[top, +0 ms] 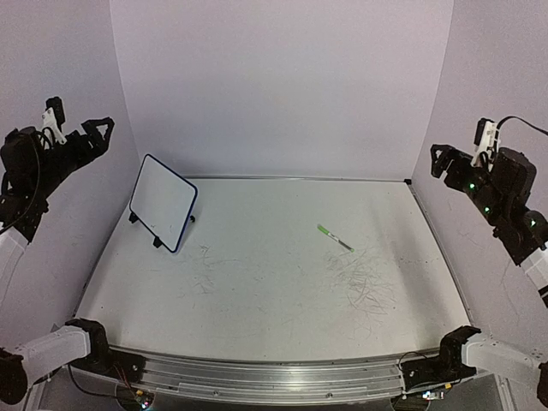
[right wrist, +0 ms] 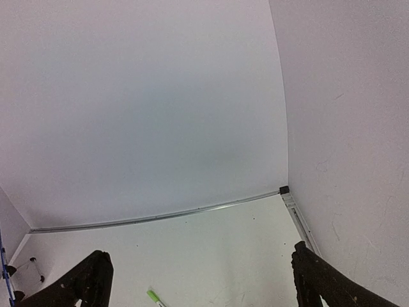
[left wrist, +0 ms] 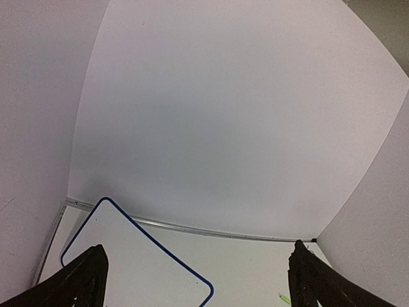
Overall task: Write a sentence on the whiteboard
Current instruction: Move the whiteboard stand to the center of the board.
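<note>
**Overhead view.** The whiteboard stands propped on its two black feet near the far left corner of the table. It is tilted back and its face shows plain white. A green marker lies flat right of centre, toward the far edge, well apart from the whiteboard. Grey scribble marks cover the surface on the near side of the marker. The left gripper is raised beyond the left edge and the right gripper beyond the right edge. Both have their fingers spread and touch nothing.

**Left wrist view.** The left gripper faces the back wall. Its fingers stand wide apart and hold nothing. The whiteboard shows at lower left, and the marker just beside the right-hand finger.

**Right wrist view.** The right gripper is also spread wide and empty. The marker lies on the table at the bottom edge of the view. The table's far right corner shows at right.
</note>
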